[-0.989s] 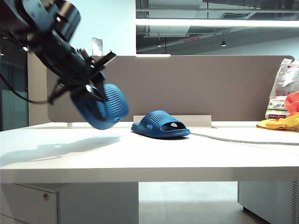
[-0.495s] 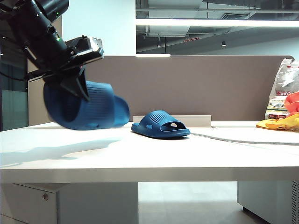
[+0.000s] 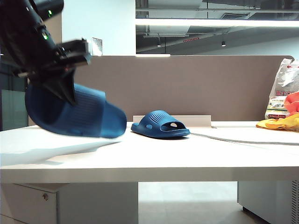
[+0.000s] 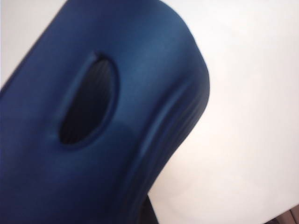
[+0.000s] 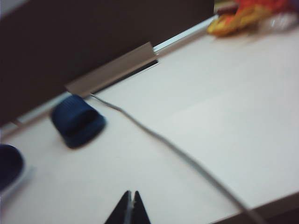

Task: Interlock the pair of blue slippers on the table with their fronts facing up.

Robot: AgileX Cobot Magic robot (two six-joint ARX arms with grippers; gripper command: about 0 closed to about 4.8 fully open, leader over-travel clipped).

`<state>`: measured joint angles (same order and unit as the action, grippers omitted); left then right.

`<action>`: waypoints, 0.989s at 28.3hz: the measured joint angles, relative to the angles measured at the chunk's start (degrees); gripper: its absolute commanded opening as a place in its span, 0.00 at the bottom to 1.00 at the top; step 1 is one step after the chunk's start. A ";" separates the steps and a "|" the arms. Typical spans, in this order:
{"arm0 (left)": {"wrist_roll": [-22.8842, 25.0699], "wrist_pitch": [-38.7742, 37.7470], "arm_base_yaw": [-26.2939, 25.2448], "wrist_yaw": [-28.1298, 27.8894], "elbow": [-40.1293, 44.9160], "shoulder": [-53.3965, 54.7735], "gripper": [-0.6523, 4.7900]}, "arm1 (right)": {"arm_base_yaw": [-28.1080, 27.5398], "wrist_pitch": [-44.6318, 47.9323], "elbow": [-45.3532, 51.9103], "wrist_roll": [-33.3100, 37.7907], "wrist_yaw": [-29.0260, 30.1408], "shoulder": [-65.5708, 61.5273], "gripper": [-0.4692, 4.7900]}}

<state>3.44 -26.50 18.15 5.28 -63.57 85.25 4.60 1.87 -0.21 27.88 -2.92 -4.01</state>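
Observation:
My left gripper (image 3: 63, 86) is shut on one of the blue slippers (image 3: 79, 114) at the left of the table (image 3: 187, 156). It holds the slipper low over the top and tilted, with the ribbed strap facing the exterior camera. In the left wrist view this slipper (image 4: 107, 130) fills most of the picture and hides the jaws. The other slipper (image 3: 161, 125) rests sole-down near the middle of the table, a short gap to the right of the held one. My right gripper (image 5: 132, 195) is shut on nothing, hanging above the table (image 5: 215, 116) well away from the resting slipper (image 5: 77, 120).
A grey-brown divider panel (image 3: 201, 86) stands along the back of the table. A thin cable (image 3: 243, 136) runs across the right side. Yellow and orange cloth (image 3: 280, 122) and a plastic bag (image 3: 281, 88) sit at the far right.
My left arm has swung left with the slipper, turning it from steeply tilted to nearly level at about the same height over the table. The other slipper has not moved.

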 measured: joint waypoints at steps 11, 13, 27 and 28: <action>0.83 -3.89 -2.80 -0.28 -0.02 -7.93 0.11 | 0.04 2.03 0.00 12.13 7.02 0.00 0.33; 0.85 -5.35 -3.43 -0.28 -0.04 -8.02 0.11 | 0.04 1.11 -0.09 13.92 7.52 0.00 0.33; 0.83 -6.25 -5.07 -0.24 0.94 -8.35 0.11 | 0.04 -3.74 -20.46 4.26 4.90 -13.33 0.33; 0.81 -6.25 -5.07 -0.24 0.94 -8.35 0.11 | 0.04 -5.29 -23.71 2.03 4.13 -16.35 0.33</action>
<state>4.25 -32.75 13.08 5.04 -62.63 76.90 4.64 -3.42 -23.92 29.91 1.21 -20.36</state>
